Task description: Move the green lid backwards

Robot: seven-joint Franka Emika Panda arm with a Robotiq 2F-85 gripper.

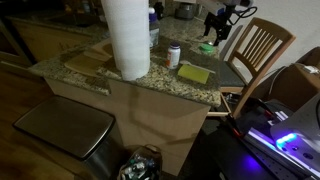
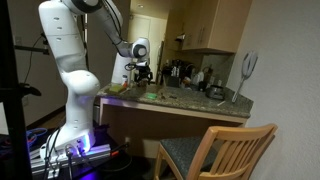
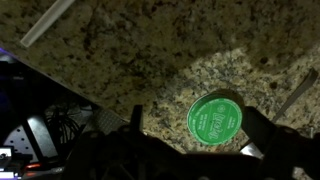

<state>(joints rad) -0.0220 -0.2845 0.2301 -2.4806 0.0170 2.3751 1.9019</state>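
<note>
The green lid point(image 3: 214, 118) is round and flat and lies on the granite counter point(image 3: 120, 60). In the wrist view it sits between my two dark fingers, nearer the right one, with neither touching it. My gripper point(image 3: 198, 124) is open and empty. In an exterior view my gripper point(image 1: 215, 28) hangs just above the green lid point(image 1: 206, 47) near the counter's far corner. It also shows in an exterior view point(image 2: 142, 72), over the counter end.
A large paper towel roll point(image 1: 127, 38) stands mid-counter. A white bottle point(image 1: 174, 55) and a yellow sponge-like block point(image 1: 194, 73) lie near the lid. A wooden chair point(image 1: 255, 50) stands beside the counter's edge. Kitchen items point(image 2: 200, 80) crowd the far end.
</note>
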